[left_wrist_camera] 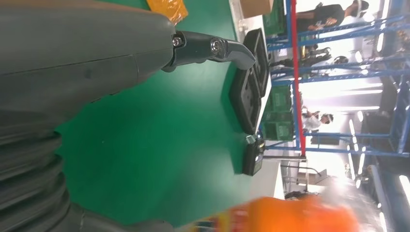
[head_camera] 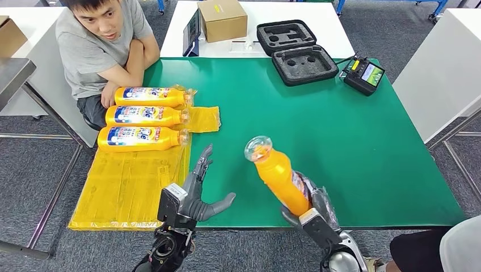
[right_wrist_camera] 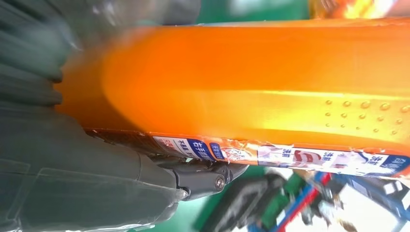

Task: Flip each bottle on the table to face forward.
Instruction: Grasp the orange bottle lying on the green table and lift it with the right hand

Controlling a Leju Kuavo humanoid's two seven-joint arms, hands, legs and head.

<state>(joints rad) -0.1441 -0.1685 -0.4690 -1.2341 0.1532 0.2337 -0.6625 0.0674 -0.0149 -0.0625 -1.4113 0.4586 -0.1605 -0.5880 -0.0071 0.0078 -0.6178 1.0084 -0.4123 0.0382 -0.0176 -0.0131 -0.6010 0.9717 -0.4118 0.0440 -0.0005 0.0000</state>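
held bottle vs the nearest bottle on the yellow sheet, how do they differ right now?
Pose: the held bottle is lifted off the table, tilted with its cap up; the nearest sheet bottle lies flat on the yellow sheet.
Face: the held bottle shows mostly plain orange side, label at its edge; the sheet bottle shows its blue label upward.
Contact: the right hand grips the held one; nothing touches the other.
Shared: same orange body, clear cap.

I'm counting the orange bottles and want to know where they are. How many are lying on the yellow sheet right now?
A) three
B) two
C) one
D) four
A: three orange bottles lie side by side on the yellow sheet with labels up, while a fourth orange bottle is held up off the table by the right hand.
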